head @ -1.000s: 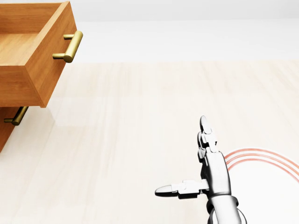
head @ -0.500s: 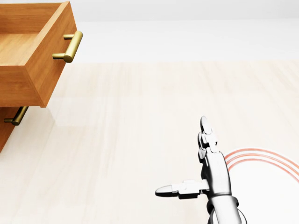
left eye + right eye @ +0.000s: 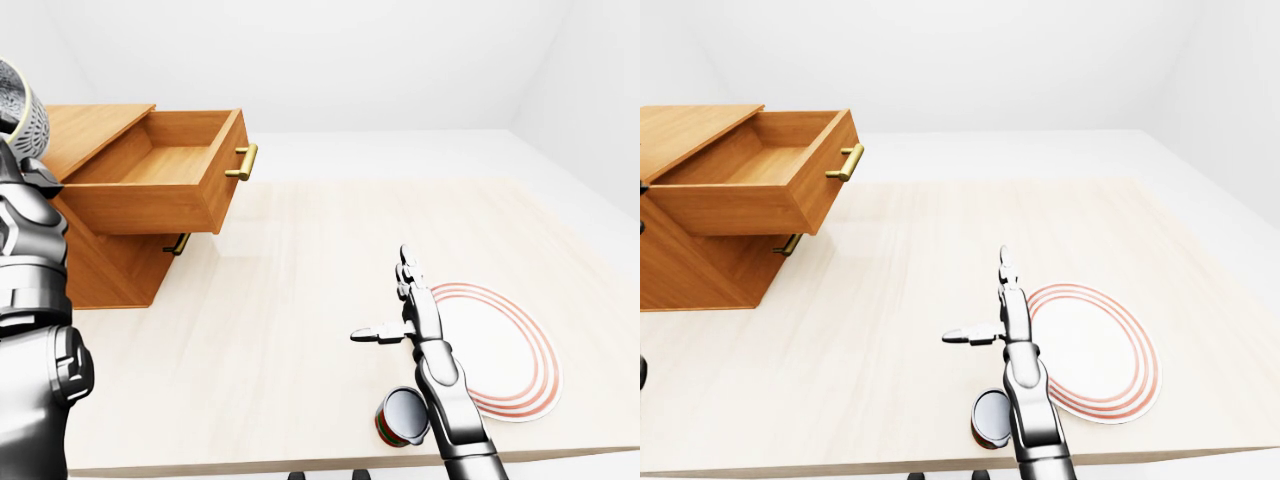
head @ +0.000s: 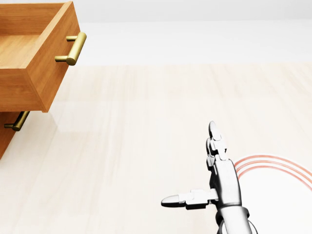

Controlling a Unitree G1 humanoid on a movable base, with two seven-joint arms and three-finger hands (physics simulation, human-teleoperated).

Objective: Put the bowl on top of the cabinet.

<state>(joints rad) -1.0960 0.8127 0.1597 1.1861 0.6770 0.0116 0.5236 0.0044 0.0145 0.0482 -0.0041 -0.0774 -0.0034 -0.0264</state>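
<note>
Left-eye view: bowl (image 3: pixel 18 112) high near cabinet (image 3: pixel 105 270); right hand (image 3: pixel 412 312) with fingers (image 3: pixel 405 264) splayed.

Orange-brown wood cabinet (image 3: pixel 700 265) w/ brass handles (image 4: pixel 73 48); white plate (image 3: pixel 1090 350), red rings.

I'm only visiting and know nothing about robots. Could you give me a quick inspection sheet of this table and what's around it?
Surface: pale wooden table.
Job's things: wooden cabinet at left, top drawer pulled open; grey patterned rim at the left-eye view's top-left edge may be the bowl, cut off.
Clutter: red-ringed white plate; small can at the bottom.
Grippers: right hand open, beside the plate; left arm at the left edge, grip unclear.
Cables: nothing seen.
Surroundings: plain white walls.
</note>
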